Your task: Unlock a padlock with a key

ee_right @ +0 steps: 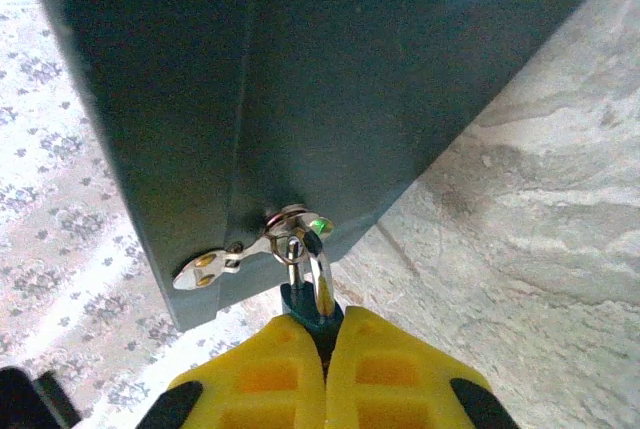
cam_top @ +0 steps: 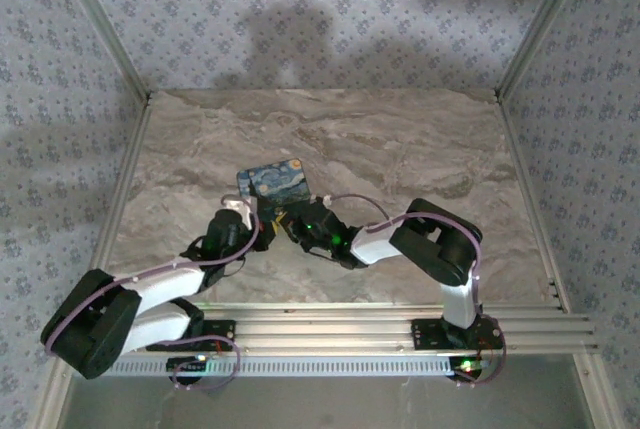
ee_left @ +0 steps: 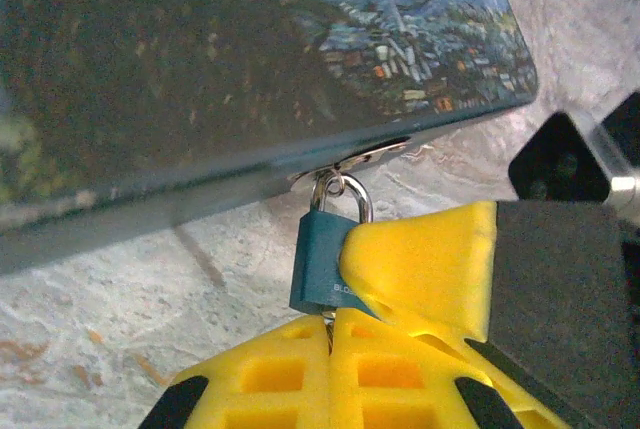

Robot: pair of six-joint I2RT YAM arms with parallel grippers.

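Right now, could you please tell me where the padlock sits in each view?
Top view: too small to make out; look at the middle of the box near edge.
Left wrist view: padlock low centre, hanging from the latch.
Right wrist view: padlock bottom centre, pinched in the right hand.
Shared landmark: the silver latch on the box.
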